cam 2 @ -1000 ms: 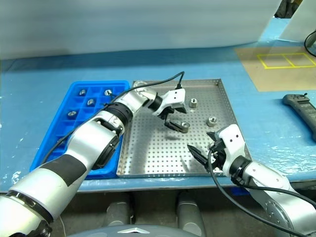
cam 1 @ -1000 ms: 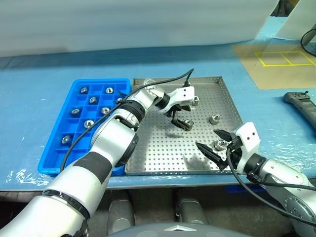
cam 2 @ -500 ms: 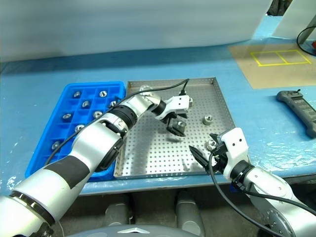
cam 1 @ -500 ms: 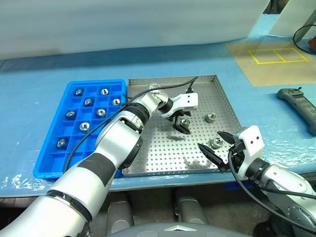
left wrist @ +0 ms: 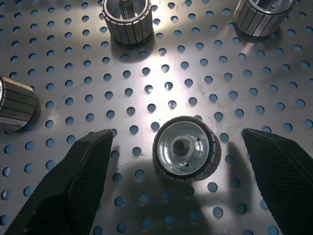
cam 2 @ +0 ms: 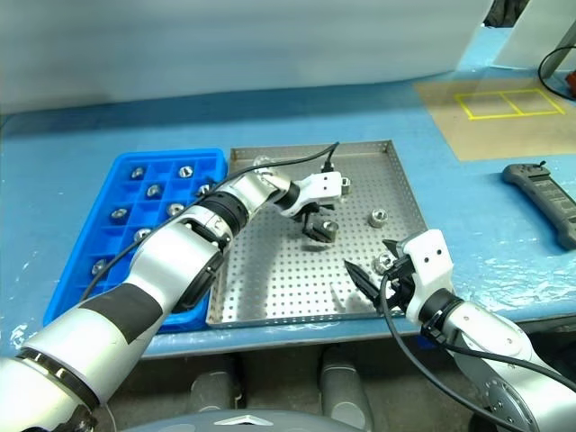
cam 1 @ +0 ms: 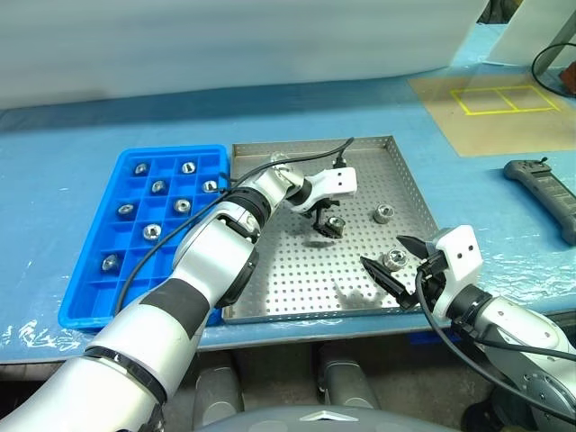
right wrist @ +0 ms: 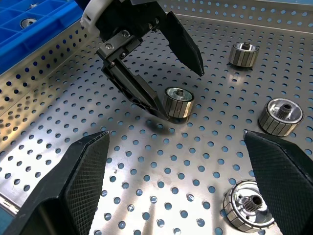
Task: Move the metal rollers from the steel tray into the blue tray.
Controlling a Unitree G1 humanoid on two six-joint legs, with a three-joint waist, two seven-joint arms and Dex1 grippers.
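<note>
The steel tray [cam 1: 288, 270] lies in the middle of the table, with the blue tray [cam 1: 90, 297] to its left. Several metal rollers [cam 1: 181, 205] sit in the blue tray's compartments. My left gripper [cam 1: 326, 222] is open and points down at the steel tray's middle. Its fingers straddle one upright roller [left wrist: 186, 154] without touching it. More rollers stand nearby [right wrist: 243, 54], [right wrist: 280, 116]. My right gripper [right wrist: 176, 134] hovers open and empty over the tray's front right part, beside another roller [cam 1: 393, 260].
A black hand-held device [cam 1: 544, 184] lies on the blue table cover at the far right. A brown mat with a yellow taped outline [cam 1: 499, 99] is at the back right. A black cable [cam 1: 270, 162] arcs from my left wrist over the tray's rear.
The whole view has shifted a little. My left gripper has turned slightly and now has the roller between its open fingers. The right gripper has kept still.
</note>
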